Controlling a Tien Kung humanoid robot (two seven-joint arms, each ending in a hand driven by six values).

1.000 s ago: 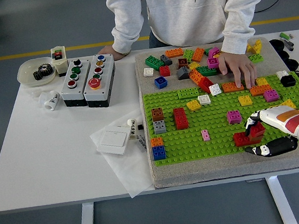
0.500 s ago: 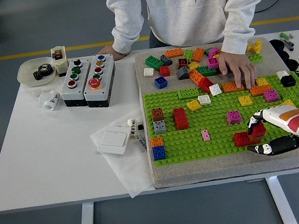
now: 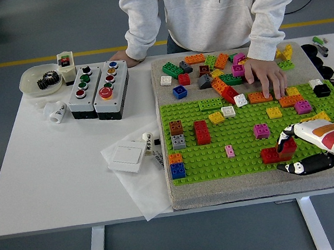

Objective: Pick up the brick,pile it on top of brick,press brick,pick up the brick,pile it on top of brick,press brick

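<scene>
From the head view I see my right robot hand (image 3: 290,146) reaching in over the green baseplate (image 3: 242,143), its fingers curled around a red brick (image 3: 289,145) that sits on top of another red brick (image 3: 271,155) near the plate's front right corner. Across the counter (image 3: 51,176) a person in a grey hoodie rests one hand (image 3: 266,77) on an orange brick (image 3: 260,96) among the loose bricks. A grey button box (image 3: 98,89) stands to the left.
</scene>
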